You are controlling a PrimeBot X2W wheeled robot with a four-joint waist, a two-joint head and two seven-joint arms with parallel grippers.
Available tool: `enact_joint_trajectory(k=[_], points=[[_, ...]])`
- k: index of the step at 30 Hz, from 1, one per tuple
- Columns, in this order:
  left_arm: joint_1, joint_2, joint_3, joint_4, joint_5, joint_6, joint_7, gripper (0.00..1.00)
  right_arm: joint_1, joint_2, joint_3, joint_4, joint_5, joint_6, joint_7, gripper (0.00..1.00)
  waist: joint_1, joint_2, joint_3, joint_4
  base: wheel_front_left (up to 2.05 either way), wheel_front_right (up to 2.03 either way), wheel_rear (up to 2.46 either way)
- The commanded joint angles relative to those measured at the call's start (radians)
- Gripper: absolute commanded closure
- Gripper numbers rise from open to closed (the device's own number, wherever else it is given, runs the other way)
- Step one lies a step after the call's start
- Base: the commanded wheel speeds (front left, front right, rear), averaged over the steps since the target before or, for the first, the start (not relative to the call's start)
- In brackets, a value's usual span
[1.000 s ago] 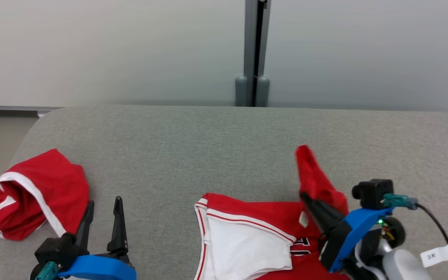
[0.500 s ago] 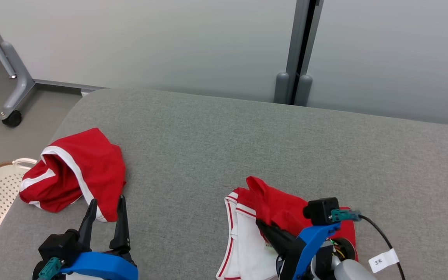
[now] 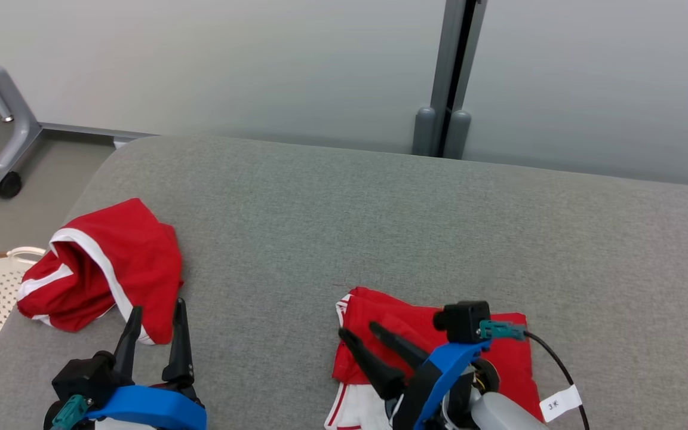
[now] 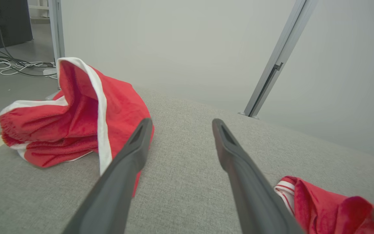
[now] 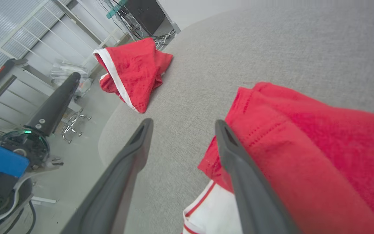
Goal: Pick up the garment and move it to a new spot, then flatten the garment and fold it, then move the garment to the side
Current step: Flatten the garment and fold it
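Head view: red jersey (image 3: 404, 310) lies folded at lower centre, under my right gripper (image 3: 358, 329), whose jaws are apart and hold nothing. Left gripper (image 3: 157, 306) is also spread and empty, beside the red shorts (image 3: 111, 263). Fold looks done; the move aside is left.

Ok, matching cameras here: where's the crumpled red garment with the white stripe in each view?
Head view: crumpled garment at the left, middle height.
Left wrist view: crumpled garment at the left.
Right wrist view: crumpled garment upper left of centre.
Shared landmark: the folded red top, lower and to its right in each.
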Motion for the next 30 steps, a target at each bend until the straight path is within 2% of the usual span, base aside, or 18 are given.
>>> enact_joint_trajectory(k=[1,6,8,16,22,23,24,25,27,30], points=[[-0.008,0.000,0.007,-0.001,-0.003,-0.001,-0.005,0.00,-0.029,-0.005,0.014,-0.032,0.036,0.000,-0.042,0.00,0.0000,0.0000,-0.004,-0.015,0.00,0.00,0.00],[-0.005,-0.003,0.016,-0.006,-0.002,-0.001,-0.005,0.00,-0.049,-0.062,0.004,-0.106,0.103,0.000,-0.127,0.00,0.0000,0.0000,-0.009,-0.040,0.00,0.00,0.00],[0.003,-0.007,0.022,-0.008,0.001,-0.001,-0.005,0.00,-0.059,-0.124,-0.022,-0.135,0.110,0.000,-0.182,0.00,0.0000,0.0000,-0.014,-0.057,0.00,0.00,0.00],[0.013,-0.016,0.030,-0.011,0.005,-0.003,-0.005,0.00,-0.033,-0.257,-0.144,-0.080,0.079,0.000,-0.231,0.00,0.0000,0.0000,-0.023,-0.089,0.00,0.00,0.00],[0.023,-0.020,0.037,-0.015,0.011,-0.004,-0.005,0.00,-0.003,-0.280,-0.233,-0.025,0.093,0.000,-0.243,0.00,0.0000,0.0000,-0.033,-0.113,0.00,0.00,0.00],[0.025,-0.021,0.037,-0.016,0.011,-0.005,-0.005,0.00,-0.001,-0.281,-0.237,-0.023,0.095,0.000,-0.243,0.03,0.0000,0.0000,-0.033,-0.116,0.00,0.00,0.00],[0.028,-0.021,0.037,-0.016,0.013,-0.005,-0.005,0.00,0.001,-0.281,-0.238,-0.022,0.097,0.000,-0.240,0.27,0.0000,0.0000,-0.033,-0.120,0.00,0.00,0.00],[0.029,-0.021,0.037,-0.016,0.013,-0.005,-0.005,0.00,0.001,-0.280,-0.240,-0.022,0.100,0.000,-0.237,0.59,0.0000,0.0000,-0.034,-0.123,0.00,0.00,0.00],[0.029,-0.022,0.037,-0.015,0.016,-0.006,-0.005,0.00,0.002,-0.276,-0.239,-0.024,0.104,0.000,-0.231,1.00,0.0000,0.0000,-0.035,-0.127,0.00,0.00,0.00],[0.030,-0.023,0.037,-0.013,0.017,-0.006,-0.005,0.00,0.003,-0.274,-0.229,-0.031,0.109,0.000,-0.222,1.00,0.0000,0.0000,-0.038,-0.132,0.00,0.00,0.00]])
